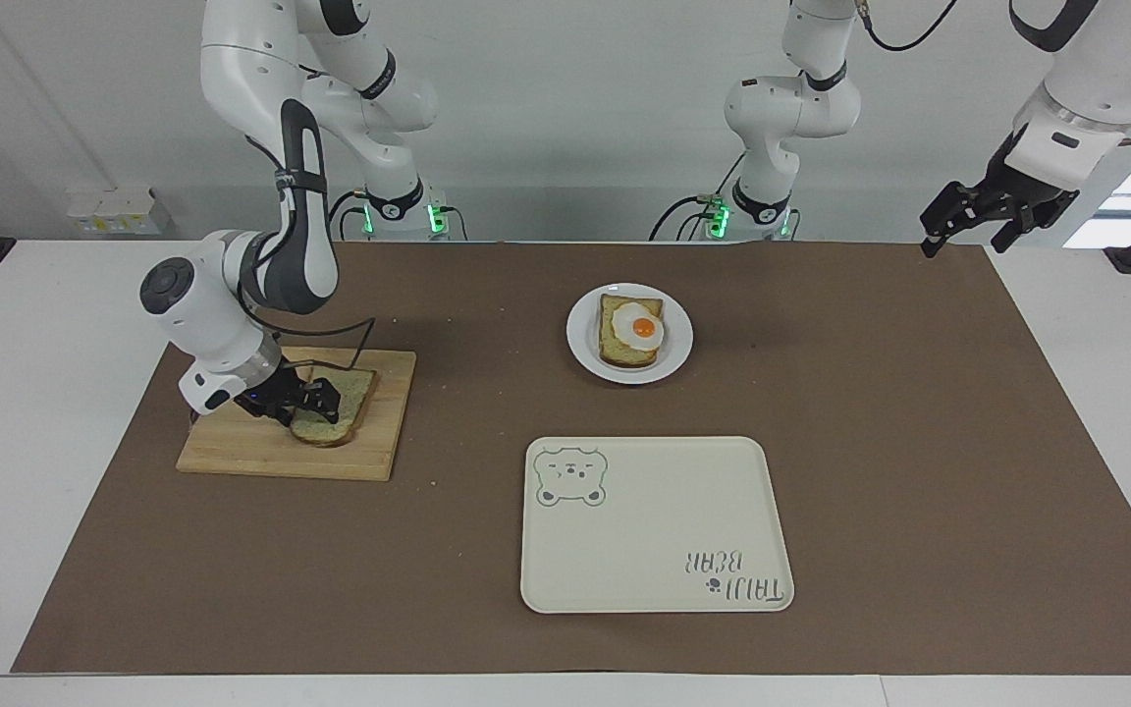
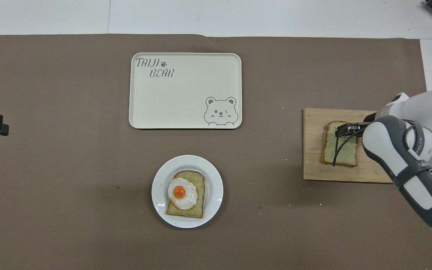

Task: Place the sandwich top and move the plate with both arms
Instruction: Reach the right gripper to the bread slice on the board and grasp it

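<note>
The sandwich top (image 1: 345, 395), a plain speckled slice, lies flat on a wooden cutting board (image 1: 251, 454) toward the right arm's end of the table; it also shows in the overhead view (image 2: 336, 152). My right gripper (image 1: 302, 403) is down at the slice, its open fingers at the slice's edge that points to the table's end. The white plate (image 1: 678, 339) stands mid-table near the robots and bears a bread slice with a fried egg (image 1: 632, 332). My left gripper (image 1: 978, 218) waits open, raised over the left arm's end of the table.
A cream rectangular tray with a bear drawing (image 1: 654, 530) lies farther from the robots than the plate. A brown mat (image 1: 919, 442) covers the table. The right arm's forearm (image 2: 407, 165) hangs over the board's end.
</note>
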Robot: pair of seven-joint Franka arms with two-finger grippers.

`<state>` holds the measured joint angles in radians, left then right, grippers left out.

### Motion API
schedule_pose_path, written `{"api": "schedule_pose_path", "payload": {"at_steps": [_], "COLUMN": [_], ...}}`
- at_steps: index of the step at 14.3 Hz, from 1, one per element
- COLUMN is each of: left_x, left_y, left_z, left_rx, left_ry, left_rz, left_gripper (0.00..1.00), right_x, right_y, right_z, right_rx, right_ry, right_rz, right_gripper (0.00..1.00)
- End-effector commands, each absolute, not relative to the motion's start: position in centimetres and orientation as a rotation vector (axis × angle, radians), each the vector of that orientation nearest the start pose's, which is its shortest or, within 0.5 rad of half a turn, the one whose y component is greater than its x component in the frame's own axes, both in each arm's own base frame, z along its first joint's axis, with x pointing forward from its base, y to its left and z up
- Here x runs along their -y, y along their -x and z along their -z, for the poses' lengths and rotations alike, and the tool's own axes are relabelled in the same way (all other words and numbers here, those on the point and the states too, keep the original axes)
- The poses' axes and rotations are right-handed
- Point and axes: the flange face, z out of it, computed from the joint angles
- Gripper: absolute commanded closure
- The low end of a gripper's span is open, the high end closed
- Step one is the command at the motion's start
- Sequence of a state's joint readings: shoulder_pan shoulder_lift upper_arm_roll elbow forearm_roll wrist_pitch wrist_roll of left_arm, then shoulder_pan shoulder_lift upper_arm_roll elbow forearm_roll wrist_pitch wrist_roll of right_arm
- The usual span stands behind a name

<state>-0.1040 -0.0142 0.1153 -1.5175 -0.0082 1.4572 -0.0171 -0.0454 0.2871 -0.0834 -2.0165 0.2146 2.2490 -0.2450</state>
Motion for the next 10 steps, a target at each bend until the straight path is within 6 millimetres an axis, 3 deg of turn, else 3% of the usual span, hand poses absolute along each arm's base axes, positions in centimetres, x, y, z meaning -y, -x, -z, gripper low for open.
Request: {"api": "schedule_pose_path", "payload": {"at_steps": [1, 4, 10], "left_x": [-0.7, -0.7, -0.7], "left_y": [-53.3, -53.3, -53.3], "left_z": [-64.8, -64.8, -64.8], "left_rx": [0.060, 0.060, 0.060], "left_ry": [3.166, 3.166, 3.166], "left_rz": [-0.081, -0.081, -0.081], "left_gripper": [0.00, 0.00, 0.00], "right_x": [7.1, 6.1, 6.2], "right_y": [-58.4, -58.4, -59.5], "right_z": [-30.4, -30.4, -31.0], "right_rx": [-0.009, -0.003, 0.027], "right_ry": [2.978, 2.978, 2.996], "right_rz": [-0.017, -0.034, -0.017], "right_gripper": [1.00, 1.00, 1.00]}}
